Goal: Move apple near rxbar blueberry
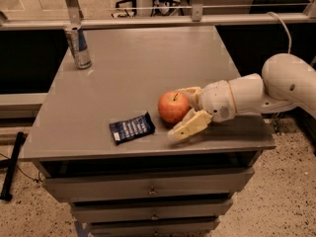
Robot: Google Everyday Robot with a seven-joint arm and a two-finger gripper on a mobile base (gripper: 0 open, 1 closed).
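Note:
The red-orange apple [173,106] rests on the grey table [138,63] near its front right. The rxbar blueberry [132,128], a flat dark navy wrapper, lies just to the apple's left, a small gap away. My gripper [177,111] reaches in from the right. Its two pale fingers [192,125] stand on either side of the apple, spread wider than the fruit. The front finger stands clear of the apple. The gripper is open.
A tall silver-blue drink can [79,47] stands at the table's far left corner. A rail [197,19] runs behind the table. Drawers [148,189] sit under the tabletop. My white arm [291,85] extends past the table's right edge.

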